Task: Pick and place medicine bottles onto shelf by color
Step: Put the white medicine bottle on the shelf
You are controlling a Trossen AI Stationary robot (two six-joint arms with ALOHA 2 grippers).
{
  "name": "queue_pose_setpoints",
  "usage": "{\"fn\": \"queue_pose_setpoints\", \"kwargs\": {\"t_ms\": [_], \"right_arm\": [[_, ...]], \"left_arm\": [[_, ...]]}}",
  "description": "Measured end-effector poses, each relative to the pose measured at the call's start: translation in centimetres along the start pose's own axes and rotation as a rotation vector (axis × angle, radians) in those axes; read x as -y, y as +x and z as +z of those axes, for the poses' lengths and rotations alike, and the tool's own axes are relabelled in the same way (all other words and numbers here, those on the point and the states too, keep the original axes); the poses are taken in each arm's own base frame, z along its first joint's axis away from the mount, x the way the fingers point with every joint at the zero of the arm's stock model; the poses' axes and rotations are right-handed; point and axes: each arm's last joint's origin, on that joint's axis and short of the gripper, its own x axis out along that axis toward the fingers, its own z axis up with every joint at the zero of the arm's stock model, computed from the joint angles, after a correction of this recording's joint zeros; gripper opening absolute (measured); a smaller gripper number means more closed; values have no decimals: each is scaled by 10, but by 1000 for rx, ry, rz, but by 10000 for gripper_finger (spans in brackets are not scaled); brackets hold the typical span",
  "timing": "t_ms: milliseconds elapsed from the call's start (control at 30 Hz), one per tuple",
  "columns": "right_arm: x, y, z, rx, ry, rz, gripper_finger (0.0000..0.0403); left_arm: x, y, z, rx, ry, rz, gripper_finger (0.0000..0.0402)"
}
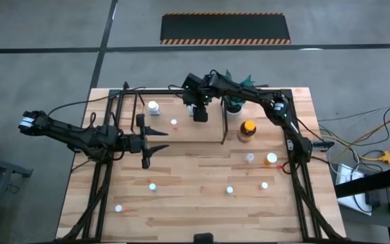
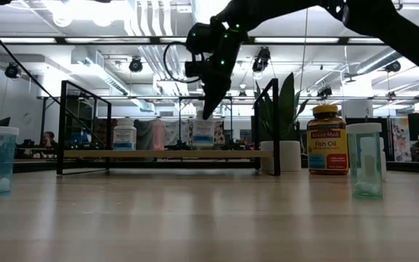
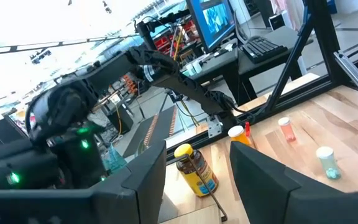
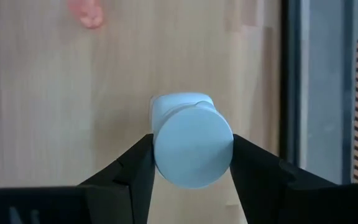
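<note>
The right tool [image 4: 191, 158] is up over the shelf [image 1: 181, 132] at the far side of the table [image 1: 195, 210], and its two dark fingers [image 4: 126, 171] are open on either side of a white-capped bottle [image 4: 192, 146]. In the right wrist view that round cap fills the gap between them, with light wood below and a pink bottle [image 4: 87, 14] off at the frame's edge. From table height the tool [image 2: 211, 109] points straight down just above a labelled bottle [image 2: 204, 134] on the shelf board; whether the bottle is touching the board, I can't tell.

Also on the shelf: a white bottle [image 1: 154, 107] near the far left corner and the pink bottle [image 1: 175, 123] nearer the middle.

The left tool [image 1: 156, 139] hovers at the shelf's near-left edge, fingers apart at a moderate gap and holding nothing.

Right of the shelf stands the amber fish oil bottle [image 1: 248, 130] with its yellow cap, beside the potted plant [image 1: 235, 91]. Nearer, on the right, sit an orange bottle [image 1: 271, 158] and another, both white-capped. More small bottles are scattered across the near table: [image 1: 152, 187], [image 1: 229, 190], [image 1: 264, 185] and, far left, [image 1: 119, 208].
</note>
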Motion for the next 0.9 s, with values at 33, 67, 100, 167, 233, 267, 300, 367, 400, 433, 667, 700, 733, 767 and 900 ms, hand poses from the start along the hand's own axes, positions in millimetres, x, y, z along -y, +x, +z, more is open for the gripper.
{"fn": "queue_pose_setpoints", "kwargs": {"t_ms": [33,67,100,167,233,267,300,367,400,433,667,700,733,767,900], "right_arm": [[0,2,0,-4,-1,4,171],[-1,4,0,-7,-1,6,171],[-1,5,0,-8,2,7,171],[0,6,0,-8,3,3,171],[0,6,0,-11,6,-2,172],[0,6,0,-11,7,-3,173],[0,6,0,-12,12,-4,176],[0,6,0,-11,26,-3,184],[0,6,0,-12,27,-3,189],[0,7,0,-13,26,-2,194],[-1,8,-1,-16,20,0,222],[-1,8,-1,-16,20,-1,224],[-1,8,-1,-16,20,-1,226],[-1,8,-1,-16,20,-1,228],[-1,5,-1,-17,18,0,229]], "left_arm": [[0,0,0,1,-1,1,162],[0,0,0,1,-1,1,162],[0,0,0,1,0,1,162],[0,0,0,1,0,1,162],[0,0,0,2,-1,1,162],[0,0,0,1,-1,1,162],[0,0,0,1,0,1,162],[0,0,0,1,0,1,162],[0,0,0,1,-1,1,162],[0,0,0,1,-1,1,162],[0,0,0,1,-1,1,162],[0,0,0,2,-1,1,162],[0,0,0,1,-1,1,162],[0,0,0,1,-1,1,162],[0,0,0,1,-1,1,162]]}}
